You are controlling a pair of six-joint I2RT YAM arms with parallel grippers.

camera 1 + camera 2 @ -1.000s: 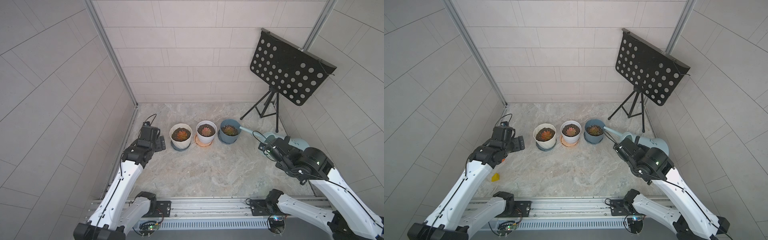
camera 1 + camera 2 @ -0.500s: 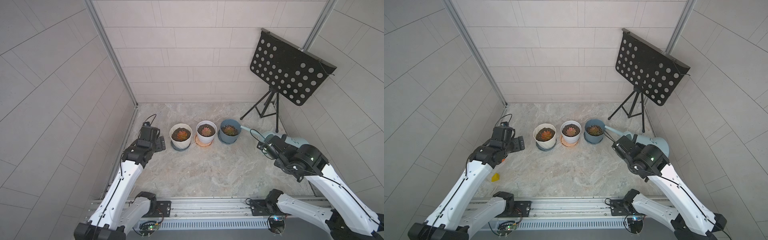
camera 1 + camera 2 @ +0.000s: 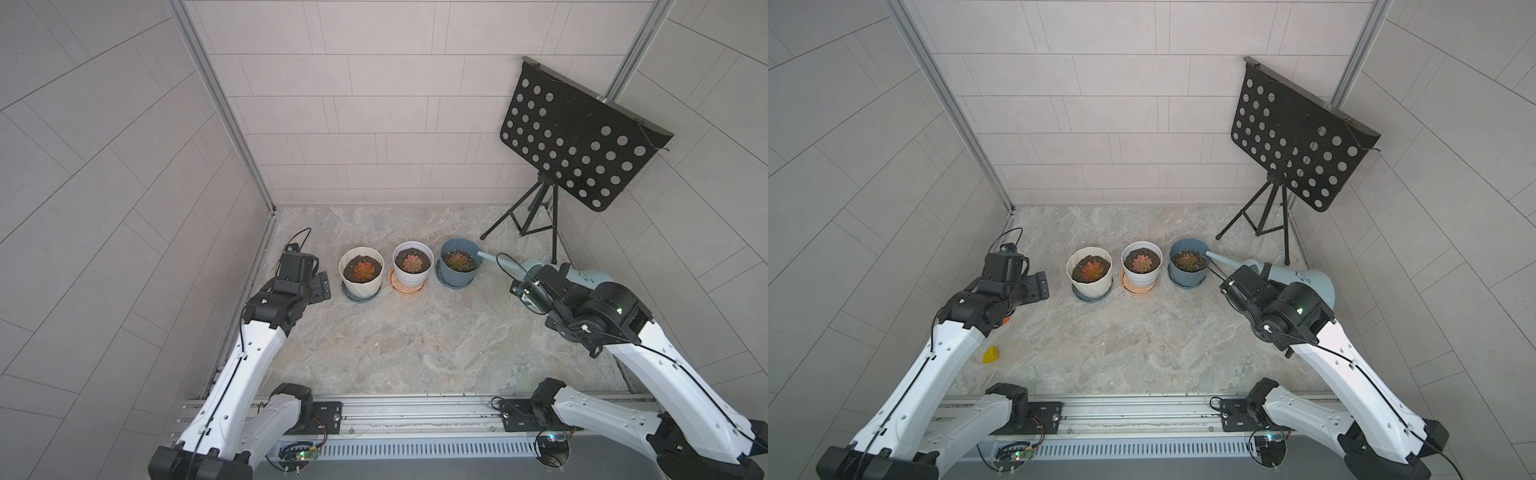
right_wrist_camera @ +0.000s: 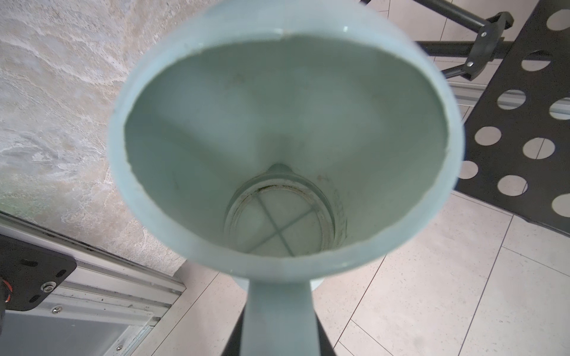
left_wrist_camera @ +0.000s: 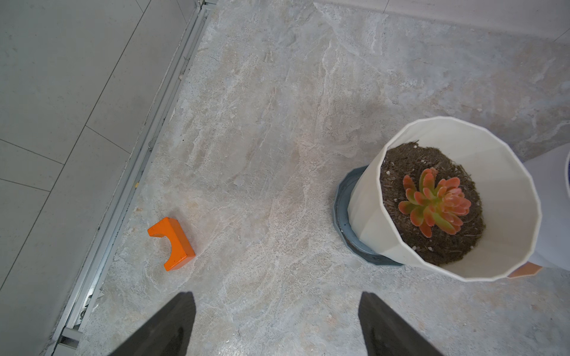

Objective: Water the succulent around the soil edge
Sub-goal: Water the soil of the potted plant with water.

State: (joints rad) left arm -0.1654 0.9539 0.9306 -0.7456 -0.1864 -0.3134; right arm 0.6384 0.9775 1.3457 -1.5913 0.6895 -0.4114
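Note:
Three potted succulents stand in a row: a cream pot (image 3: 360,279), a white pot (image 3: 412,272) and a blue pot (image 3: 457,277). A pale blue watering can (image 3: 592,277) hangs tilted at the right. Its spout (image 3: 489,257) reaches over the blue pot's right rim, beside that succulent (image 3: 457,262). My right gripper (image 4: 279,334) is shut on the can's handle, and the can's open mouth (image 4: 287,145) fills the right wrist view. My left gripper (image 5: 277,311) stands open and empty over bare floor, left of the cream pot (image 5: 505,197).
A black perforated music stand (image 3: 577,137) on a tripod (image 3: 536,216) stands at the back right, close behind the can. An orange block (image 5: 172,243) and a yellow block (image 3: 990,355) lie by the left wall. A metal rail (image 3: 415,411) runs along the front.
My right arm has shifted slightly with the can, and the spout stays at the blue pot's rim. The left arm has not moved.

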